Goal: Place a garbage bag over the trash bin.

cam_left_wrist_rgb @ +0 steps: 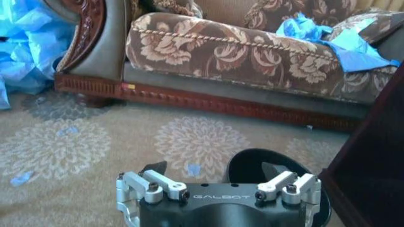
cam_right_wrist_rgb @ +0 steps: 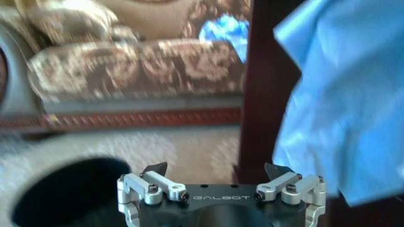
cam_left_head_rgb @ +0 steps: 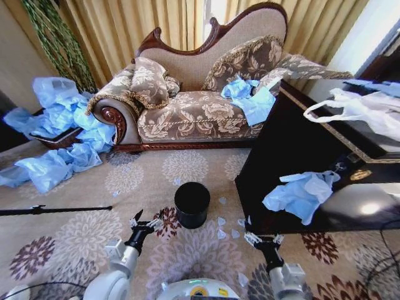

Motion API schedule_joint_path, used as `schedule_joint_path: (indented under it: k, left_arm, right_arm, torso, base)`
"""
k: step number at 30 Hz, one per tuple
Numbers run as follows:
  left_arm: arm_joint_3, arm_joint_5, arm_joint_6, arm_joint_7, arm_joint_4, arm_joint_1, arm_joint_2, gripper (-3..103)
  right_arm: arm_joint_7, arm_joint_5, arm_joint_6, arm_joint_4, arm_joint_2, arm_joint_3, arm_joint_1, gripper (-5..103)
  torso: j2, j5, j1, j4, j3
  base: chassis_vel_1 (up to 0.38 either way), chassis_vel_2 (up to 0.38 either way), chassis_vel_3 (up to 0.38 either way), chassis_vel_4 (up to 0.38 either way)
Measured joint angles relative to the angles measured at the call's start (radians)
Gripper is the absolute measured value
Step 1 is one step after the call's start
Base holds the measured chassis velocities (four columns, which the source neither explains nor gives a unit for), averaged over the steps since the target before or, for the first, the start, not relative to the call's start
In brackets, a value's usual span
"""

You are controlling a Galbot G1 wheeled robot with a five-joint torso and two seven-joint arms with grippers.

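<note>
Head view: the trash bin stands upright on the patterned carpet, in front of the sofa and just beside the corner of the dark bench. The garbage bag lies crumpled on the bench edge, part of it hanging over the side, well apart from the bin. A white plastic bag with loop handles sits farther back on the bench. Another blue bag rests on the sofa seat, and a heap of blue bags spreads over the floor beyond the sofa's arm. The left tool hangs low near the bin, its fingers spread and empty. The right tool hovers low on the bin's other side, below the bench edge, also released.

Left wrist view: the left tool is released, nothing between its fingertips, and the bin's dark rim sits just beyond it on the carpet. The sofa front stretches behind the bin.

Right wrist view: the right tool is released and empty. The bin's opening lies off to one side, and the garbage bag hangs down the bench side close by on the other.
</note>
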Motion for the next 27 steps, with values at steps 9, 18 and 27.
schedule_joint_path:
  k: [9,18,27]
  left_arm:
    - [-0.016,0.019,0.027,0.077,-0.223,-0.016,-0.002,100]
    - [0.014,0.048,-0.071,0.08,-0.226,0.029,-0.003,100]
    - [0.082,0.097,-0.097,0.065,-0.226,0.086,-0.027,100]
  right_arm:
    - [-0.017,0.065,0.025,0.126,-0.04,-0.016,-0.016,100]
    - [-0.019,0.042,0.135,0.127,-0.03,-0.019,-0.007,100]
    - [-0.041,-0.021,0.202,0.092,-0.013,-0.015,-0.016,100]
  torso:
    - [0.0,0.0006,0.0,-0.0002,0.0]
    - [0.0,0.0005,0.0,0.0001,0.0]
    - [0.0,0.0,0.0,-0.0001,0.0]
  base:
    - [0.0,0.0,0.0,0.0]
    - [0.0,0.0,0.0,0.0]
    - [0.0,0.0,0.0,0.0]
